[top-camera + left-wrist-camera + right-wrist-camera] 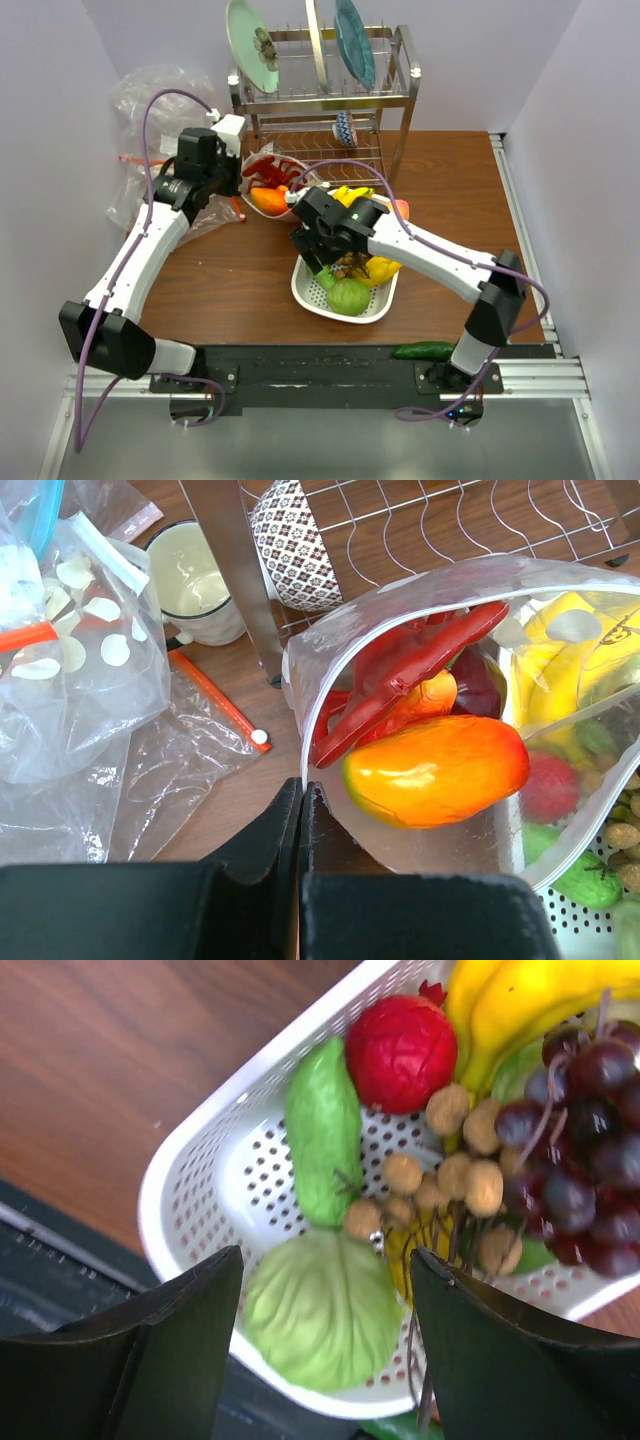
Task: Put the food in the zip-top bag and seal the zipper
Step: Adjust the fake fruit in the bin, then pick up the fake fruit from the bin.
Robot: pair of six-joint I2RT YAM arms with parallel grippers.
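My left gripper (302, 792) is shut on the side edge of the zip-top bag (440, 850), a clear bag with white dots. Its mouth rim with the zipper (400, 592) gapes open. Inside lie a red lobster (410, 665), an orange-red mango (435, 770) and a dark red apple (480, 680). In the top view the bag (268, 185) lies before the rack, with my left gripper (236, 185) at its left side. My right gripper (325, 1290) is open and empty above the white tray (190, 1170), near a small red fruit (400, 1050). It hovers over the tray's left part (312, 258).
The tray holds a pale green cabbage (320, 1310), a green gourd (322, 1135), bananas (540, 1000), grapes (580, 1150) and brown berries. A dish rack (325, 90) with plates stands behind, with a cup (200, 580) and patterned bowl (295, 540). Crumpled clear bags (150, 110) lie at far left. A cucumber (422, 350) lies on the front rail.
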